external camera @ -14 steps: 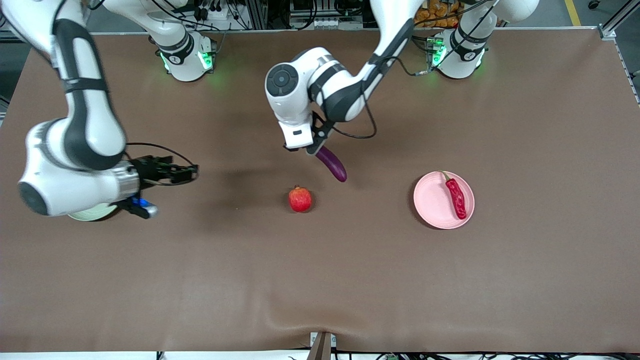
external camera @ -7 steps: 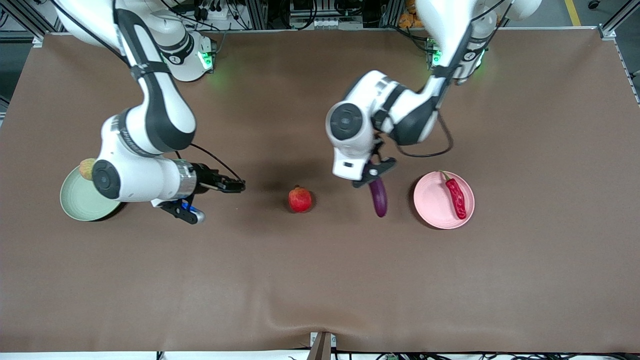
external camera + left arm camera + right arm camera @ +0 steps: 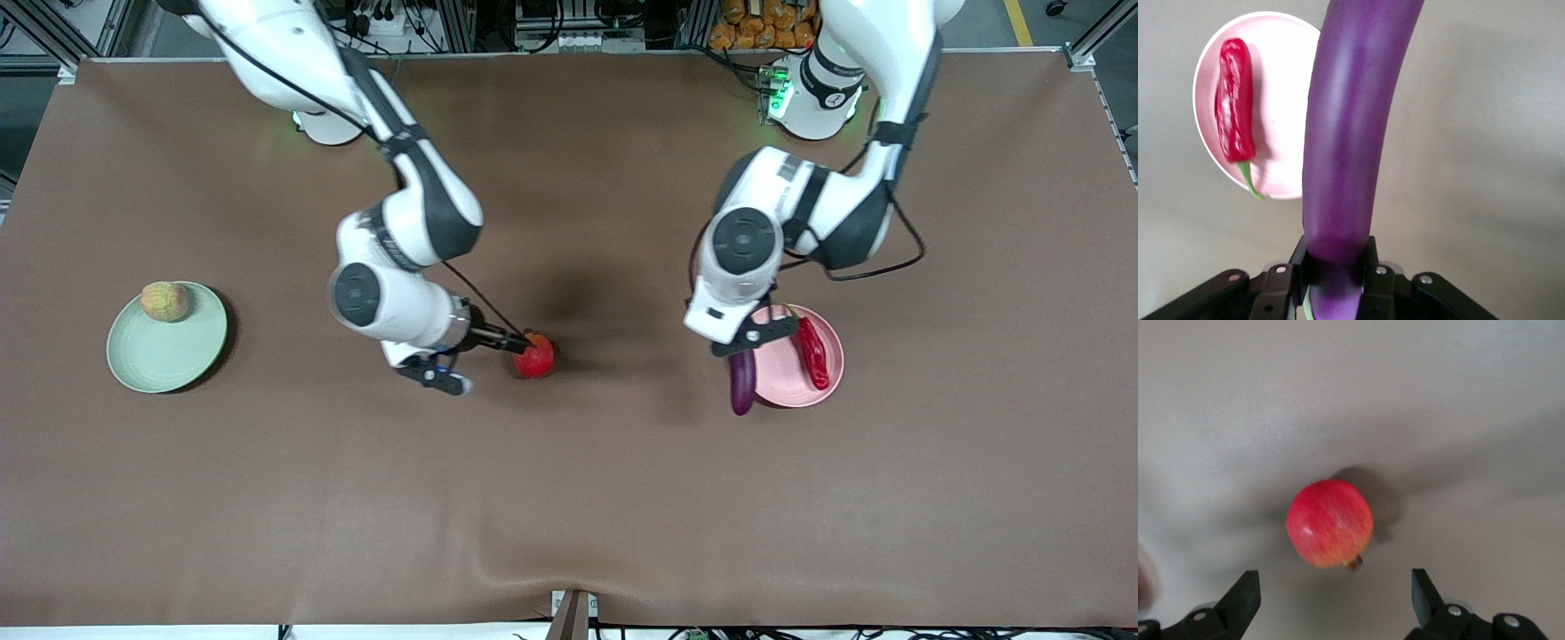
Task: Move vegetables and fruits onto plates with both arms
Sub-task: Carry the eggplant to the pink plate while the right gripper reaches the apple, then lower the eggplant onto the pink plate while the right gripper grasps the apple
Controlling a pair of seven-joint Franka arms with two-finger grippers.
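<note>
Eggplant (image 3: 741, 384) hangs from the left hand (image 3: 743, 336), clamped at one end in the closed fingers (image 3: 1300, 268). Its long axis runs toward the front camera, over the pink plate (image 3: 782, 373) at the rim on the side toward the right arm's end, free tip past the rim over bare worktop (image 3: 569, 498). Chili pepper (image 3: 812, 352) already lies on that plate, roughly parallel to the eggplant, on the half toward the left arm's end. Judgement: eggplant needs shifting toward the pepper before release, or it lands half off the rim.

Red fruit (image 3: 534, 356) sits on the worktop mid-table. Right hand (image 3: 520, 341) is still short of it, on the green plate's side, wide open and empty; in the right wrist view the fruit (image 3: 1330, 523) lies centred between the spread fingers (image 3: 1241, 595). Straight descent would land short of it.

Green plate (image 3: 167, 336), at the right arm's end, carries the yellowish-green fruit (image 3: 164, 300) on its edge farther from the camera.
</note>
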